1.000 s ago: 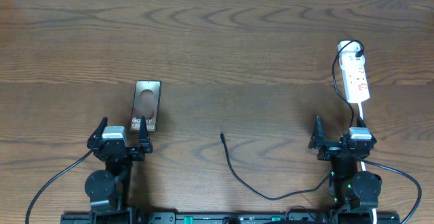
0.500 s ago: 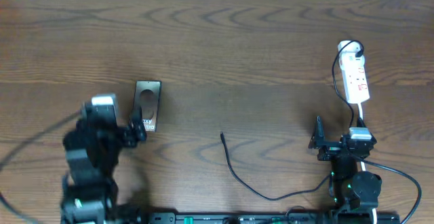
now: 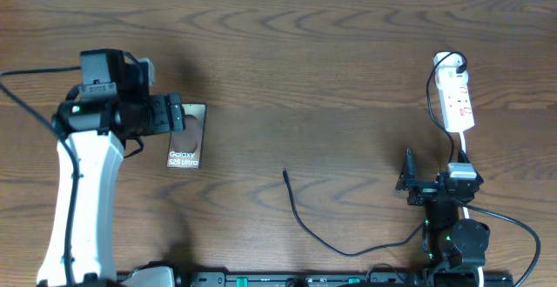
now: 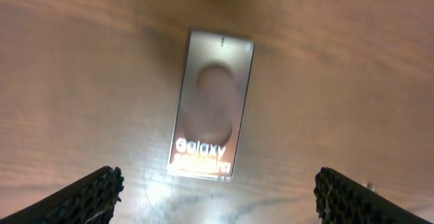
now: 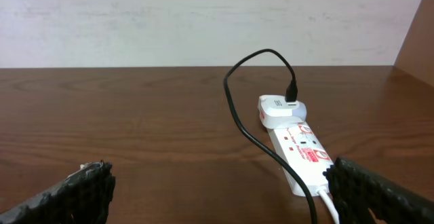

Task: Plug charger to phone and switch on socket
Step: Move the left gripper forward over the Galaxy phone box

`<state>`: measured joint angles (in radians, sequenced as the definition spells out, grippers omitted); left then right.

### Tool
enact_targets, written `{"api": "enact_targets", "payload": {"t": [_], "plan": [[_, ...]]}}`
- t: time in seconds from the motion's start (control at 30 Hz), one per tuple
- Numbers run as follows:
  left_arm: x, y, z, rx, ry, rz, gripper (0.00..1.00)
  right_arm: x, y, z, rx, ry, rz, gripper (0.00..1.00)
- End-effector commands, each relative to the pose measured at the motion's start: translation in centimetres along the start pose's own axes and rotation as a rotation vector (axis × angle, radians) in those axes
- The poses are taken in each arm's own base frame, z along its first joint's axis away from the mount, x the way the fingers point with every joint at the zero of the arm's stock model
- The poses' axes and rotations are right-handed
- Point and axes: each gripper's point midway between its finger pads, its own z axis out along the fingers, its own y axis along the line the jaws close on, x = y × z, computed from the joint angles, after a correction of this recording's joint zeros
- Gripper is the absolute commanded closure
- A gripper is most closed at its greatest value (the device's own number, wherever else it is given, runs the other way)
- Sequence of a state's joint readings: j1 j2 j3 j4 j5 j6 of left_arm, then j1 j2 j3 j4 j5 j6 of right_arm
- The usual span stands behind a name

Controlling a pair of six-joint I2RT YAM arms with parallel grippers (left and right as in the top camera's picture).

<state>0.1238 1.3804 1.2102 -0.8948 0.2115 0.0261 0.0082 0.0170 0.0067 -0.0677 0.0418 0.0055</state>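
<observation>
The left gripper, jaws spread, hangs over the phone's left side, probably not touching it, near the table's left edge. The right gripper, also spread, sits at the near edge. The charger lies loose mid-table, and the socket is by the right edge.

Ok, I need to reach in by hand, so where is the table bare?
Bare: the wide middle between the phone and the socket, beyond the charger tip; also the whole far strip of table. Crowded: the left gripper at the phone, and the white cord running to the right gripper.
</observation>
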Motion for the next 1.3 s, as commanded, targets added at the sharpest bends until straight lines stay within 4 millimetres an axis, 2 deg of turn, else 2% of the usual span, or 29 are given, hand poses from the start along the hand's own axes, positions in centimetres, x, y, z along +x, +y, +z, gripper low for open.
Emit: {"api": "enact_targets", "payload": {"t": [0.0, 0.27, 0.3, 0.33, 0.37, 0.4, 0.43, 0.47, 0.73, 0.8, 1.07, 1.27], "plan": [[0.4, 0.0, 0.9, 0.011, 0.054, -0.018, 0.08, 0.1, 0.0, 0.0, 0.002, 0.001, -0.015, 0.01], [0.8, 0.2, 2.0, 0.011, 0.098, -0.024, 0.07, 0.1, 0.0, 0.0, 0.002, 0.001, -0.015, 0.01], [0.8, 0.2, 2.0, 0.011, 0.098, -0.022, 0.19, 0.1, 0.0, 0.0, 0.002, 0.001, -0.015, 0.01], [0.8, 0.2, 2.0, 0.011, 0.097, -0.02, 0.42, 0.1, 0.0, 0.0, 0.002, 0.001, -0.015, 0.01], [0.8, 0.2, 2.0, 0.011, 0.097, -0.02, 0.54, 0.1, 0.0, 0.0, 0.002, 0.001, -0.015, 0.01], [0.8, 0.2, 2.0, 0.01, 0.097, -0.02, 0.56, 0.1, 0.0, 0.0, 0.002, 0.001, -0.015, 0.01], [0.8, 0.2, 2.0, 0.01, 0.097, -0.02, 0.51, 0.1, 0.0, 0.0, 0.002, 0.001, -0.015, 0.01], [0.8, 0.2, 2.0, 0.01, 0.097, -0.02, 0.03, 0.1, 0.0, 0.0, 0.002, 0.001, -0.015, 0.01], [1.2, 0.4, 3.1, 0.008, 0.138, 0.026, 0.02, 0.1, 0.0, 0.0, 0.002, 0.001, -0.015, 0.01], [1.6, 0.6, 3.9, 0.008, 0.168, 0.025, 0.02, 0.1, 0.0, 0.0, 0.002, 0.001, -0.015, 0.01], [4.4, 1.6, 9.2, -0.068, 0.364, 0.056, 0.02, 0.1, 0.0, 0.0, 0.002, 0.001, -0.015, 0.01], [4.5, 1.0, 10.9, -0.097, 0.378, 0.093, 0.02, 0.1, 0.0, 0.0, 0.002, 0.001, -0.015, 0.01]]}}
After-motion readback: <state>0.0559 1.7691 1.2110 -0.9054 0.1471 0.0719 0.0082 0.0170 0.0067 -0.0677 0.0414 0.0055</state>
